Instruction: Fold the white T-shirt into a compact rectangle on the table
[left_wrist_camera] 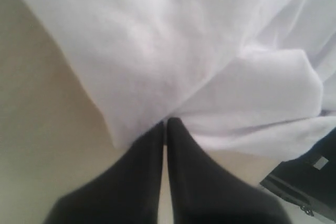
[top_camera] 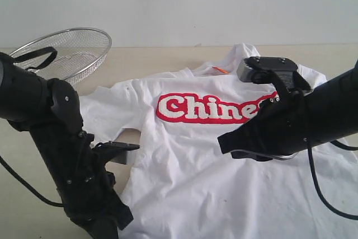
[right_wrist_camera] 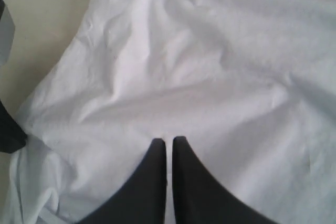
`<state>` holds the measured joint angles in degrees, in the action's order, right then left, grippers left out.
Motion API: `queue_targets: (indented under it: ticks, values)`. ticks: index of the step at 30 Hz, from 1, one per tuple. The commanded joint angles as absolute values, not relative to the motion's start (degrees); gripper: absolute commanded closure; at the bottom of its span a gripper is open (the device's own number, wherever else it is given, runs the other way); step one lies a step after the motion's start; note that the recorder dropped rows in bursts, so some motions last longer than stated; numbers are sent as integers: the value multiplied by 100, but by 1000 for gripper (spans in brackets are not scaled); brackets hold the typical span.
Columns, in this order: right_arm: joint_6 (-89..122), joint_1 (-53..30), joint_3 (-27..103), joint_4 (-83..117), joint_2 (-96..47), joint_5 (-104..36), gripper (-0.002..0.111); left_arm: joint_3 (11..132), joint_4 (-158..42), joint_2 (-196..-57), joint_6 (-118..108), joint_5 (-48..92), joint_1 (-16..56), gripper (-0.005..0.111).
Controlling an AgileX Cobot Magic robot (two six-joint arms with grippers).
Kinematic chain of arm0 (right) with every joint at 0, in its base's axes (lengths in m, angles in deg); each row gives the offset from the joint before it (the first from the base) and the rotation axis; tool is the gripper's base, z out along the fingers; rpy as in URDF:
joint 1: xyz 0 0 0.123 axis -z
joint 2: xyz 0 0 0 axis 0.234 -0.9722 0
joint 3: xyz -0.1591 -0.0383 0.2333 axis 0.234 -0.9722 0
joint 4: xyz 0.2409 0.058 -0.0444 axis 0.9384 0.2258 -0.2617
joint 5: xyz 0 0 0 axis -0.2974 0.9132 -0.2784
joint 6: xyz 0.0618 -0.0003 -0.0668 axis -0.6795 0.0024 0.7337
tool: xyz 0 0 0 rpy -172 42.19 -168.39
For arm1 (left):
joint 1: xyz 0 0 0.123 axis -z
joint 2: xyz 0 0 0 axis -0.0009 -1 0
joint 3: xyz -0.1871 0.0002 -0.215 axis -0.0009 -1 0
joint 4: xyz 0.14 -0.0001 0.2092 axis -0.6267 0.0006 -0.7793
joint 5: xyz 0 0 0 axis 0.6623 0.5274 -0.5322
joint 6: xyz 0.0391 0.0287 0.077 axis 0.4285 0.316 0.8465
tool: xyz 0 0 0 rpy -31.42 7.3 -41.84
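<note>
One white T-shirt [top_camera: 196, 160], one mesh basket [top_camera: 72, 48], one tabletop [top_camera: 168, 60]. Two claws: left claw [left_wrist_camera: 165, 123] and right claw [right_wrist_camera: 169, 141], both fingers together.

Lettering [top_camera: 196, 108] end hidden behind right arm [top_camera: 319, 113]; white T-shirt [top_camera: 184, 166] hem cut off below.

White, red-outlined lettering [top_camera: 196, 108] is reading "Chine" across the chest of the white T-shirt [top_camera: 190, 166]; the right arm [top_camera: 319, 113] is covering the remaining letters.

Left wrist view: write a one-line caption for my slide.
Left gripper, jaws shut, tips at the edge of the white T-shirt lying on the table.
</note>
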<state>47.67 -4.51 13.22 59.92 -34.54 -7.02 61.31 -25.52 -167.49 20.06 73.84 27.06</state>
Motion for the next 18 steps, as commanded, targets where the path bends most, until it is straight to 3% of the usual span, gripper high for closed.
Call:
queue_targets:
  ticks: [1, 9, 18]
  values:
    - [4837, -431, 1301, 5975, -3391, -734, 109, 6085, -2867, -16789, 2140, 7139, 2566, 102]
    - [4860, -431, 1301, 5964, -3391, -791, 109, 6085, -790, -15698, 3490, 8123, 2630, 102]
    - [4849, -431, 1301, 5964, -3391, -768, 109, 6058, -1199, -15748, 2934, 7729, 3605, 102]
